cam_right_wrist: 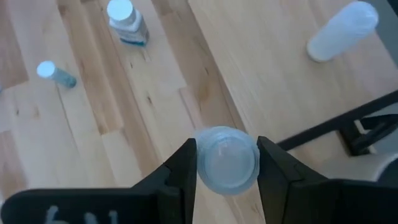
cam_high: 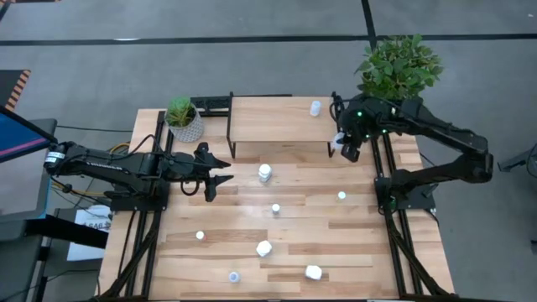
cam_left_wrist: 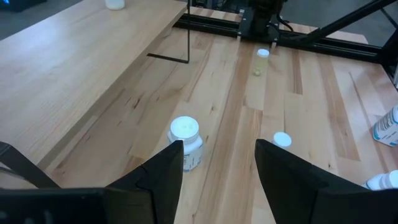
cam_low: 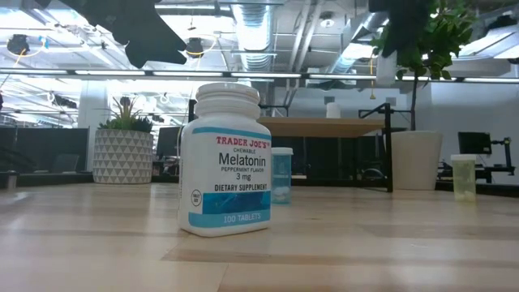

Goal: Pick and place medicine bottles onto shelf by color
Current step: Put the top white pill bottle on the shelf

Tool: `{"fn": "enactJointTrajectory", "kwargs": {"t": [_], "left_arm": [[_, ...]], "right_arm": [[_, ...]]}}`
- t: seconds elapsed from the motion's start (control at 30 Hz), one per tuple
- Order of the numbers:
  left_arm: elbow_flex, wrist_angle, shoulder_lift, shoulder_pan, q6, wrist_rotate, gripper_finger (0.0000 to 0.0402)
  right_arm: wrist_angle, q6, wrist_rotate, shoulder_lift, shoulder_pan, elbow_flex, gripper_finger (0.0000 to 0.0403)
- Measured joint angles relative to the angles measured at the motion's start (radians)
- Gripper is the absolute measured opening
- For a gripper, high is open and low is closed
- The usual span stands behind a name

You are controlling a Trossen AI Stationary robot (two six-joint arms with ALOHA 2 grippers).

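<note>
Fingers of the right gripper (cam_right_wrist: 227, 165) clasp a pale bottle (cam_right_wrist: 226, 160) upright at the shelf (cam_high: 277, 117) corner; left gripper (cam_left_wrist: 219, 165) fingers released, farther off.

A small pale-blue plastic bottle (cam_right_wrist: 226, 160) is held above the low light-wood shelf (cam_high: 273, 119), where one whitish bottle (cam_high: 315, 107) stands, apparently upright; others are scattered below.

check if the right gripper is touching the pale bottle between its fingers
Touching. The right wrist view shows both fingers of the right gripper pressed against the pale bottle.
</note>
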Motion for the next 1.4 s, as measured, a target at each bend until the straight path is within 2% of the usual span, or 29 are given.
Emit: {"fn": "enactJointTrajectory", "kwargs": {"t": [0.17,0.4,0.63,1.1,1.4], "left_arm": [[0.000,0.000,0.000,0.000,0.000,0.000,0.0185],[0.000,0.000,0.000,0.000,0.000,0.000,0.0185],[0.000,0.000,0.000,0.000,0.000,0.000,0.0185],[0.000,0.000,0.000,0.000,0.000,0.000,0.0185],[0.000,0.000,0.000,0.000,0.000,0.000,0.0185]], "right_arm": [[0.139,0.019,0.000,-0.002,0.000,-0.096,0.0131],[0.262,0.036,0.033,0.083,-0.006,-0.116,0.0131],[0.301,0.005,0.082,0.154,-0.046,-0.116,0.0131],[0.408,-0.048,0.086,0.167,-0.144,-0.116,0.0131],[0.449,-0.064,0.085,0.234,-0.187,-0.113,0.0131]]}}
